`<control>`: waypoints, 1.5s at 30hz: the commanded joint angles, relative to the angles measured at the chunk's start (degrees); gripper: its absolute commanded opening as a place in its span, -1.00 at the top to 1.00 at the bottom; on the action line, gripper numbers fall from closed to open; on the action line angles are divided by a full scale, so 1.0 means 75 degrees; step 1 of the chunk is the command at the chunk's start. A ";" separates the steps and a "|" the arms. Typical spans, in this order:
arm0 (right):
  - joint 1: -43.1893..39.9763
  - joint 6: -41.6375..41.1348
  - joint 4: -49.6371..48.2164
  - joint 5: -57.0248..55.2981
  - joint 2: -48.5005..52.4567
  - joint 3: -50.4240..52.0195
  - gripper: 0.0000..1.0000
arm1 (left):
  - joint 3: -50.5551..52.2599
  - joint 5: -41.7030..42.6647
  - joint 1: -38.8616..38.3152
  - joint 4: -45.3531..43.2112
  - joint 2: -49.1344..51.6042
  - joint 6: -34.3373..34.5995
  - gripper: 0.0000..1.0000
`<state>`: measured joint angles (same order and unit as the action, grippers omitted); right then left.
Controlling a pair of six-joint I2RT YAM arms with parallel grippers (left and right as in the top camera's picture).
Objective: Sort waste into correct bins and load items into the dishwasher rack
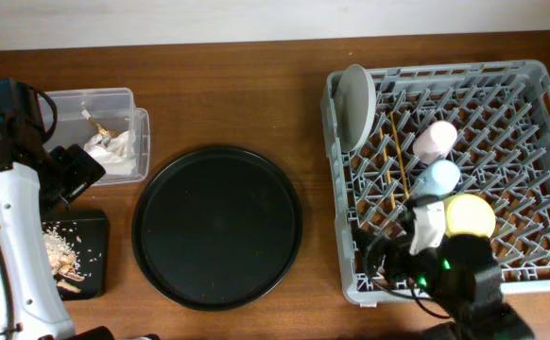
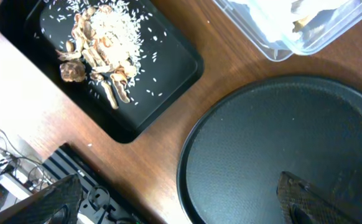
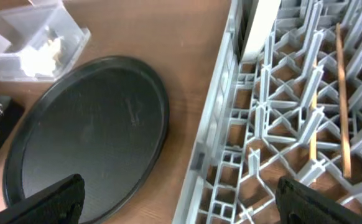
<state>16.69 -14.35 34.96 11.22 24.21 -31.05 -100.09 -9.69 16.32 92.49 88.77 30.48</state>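
Spreading under everything is a brown wooden table (image 1: pixel 256 94), with a strip of pale wall (image 1: pixel 256 19) running along 12 o'clock. One large round black tray (image 1: pixel 218 227) is sitting at centre. At 3 o'clock one big grey plastic pegged dishwasher rack (image 1: pixel 540 71) is holding one round grey-white plate (image 1: pixel 355 94) standing on edge, one small pink cup (image 1: pixel 435 140), one small light-blue cup (image 1: pixel 438 177), one yellow saucer (image 1: pixel 470 215) and one pair of thin wooden chopsticks (image 1: pixel 398 151). At 10 o'clock one clear plastic box (image 1: pixel 141 142) is containing crumpled white-and-tan paper wrappers (image 1: pixel 105 149). At 8 o'clock one shallow black rectangular tray (image 1: pixel 95 246) is carrying beige rice scraps (image 1: pixel 62 250). Both the left gripper (image 2: pixel 175 186) and the right gripper (image 3: pixel 178 186) are gaping wide, gripping nothing.
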 commanded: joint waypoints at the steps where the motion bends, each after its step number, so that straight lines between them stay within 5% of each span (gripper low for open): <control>1: -0.0393 0.0367 -0.0618 0.0017 -0.1891 0.1096 -0.97 | -0.0061 -0.0029 0.0035 -0.0006 -0.0096 -0.0015 -0.99; 4: -0.1037 0.0399 -0.1026 0.0023 -0.3258 0.1751 -0.97 | -0.0061 -0.0026 0.0035 -0.0006 -0.0096 -0.0015 -0.99; 17: -0.1886 0.0463 -0.5377 0.0020 -0.3203 0.4100 -0.97 | -0.0061 -0.0029 0.0035 -0.0006 -0.0096 -0.0015 -0.99; 26: -0.1886 0.2229 -0.4438 -0.0131 -0.3203 0.4097 -0.97 | -0.0061 -0.0029 0.0035 -0.0006 -0.0096 -0.0015 -0.99; 45: -0.1880 0.1880 -0.4036 -0.1475 -0.3203 0.4097 -0.97 | -0.0061 -0.0029 0.0035 -0.0006 -0.0096 -0.0015 -0.99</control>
<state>3.01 -1.06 4.16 2.13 0.80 -0.62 -100.09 -9.67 16.32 92.38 88.71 30.48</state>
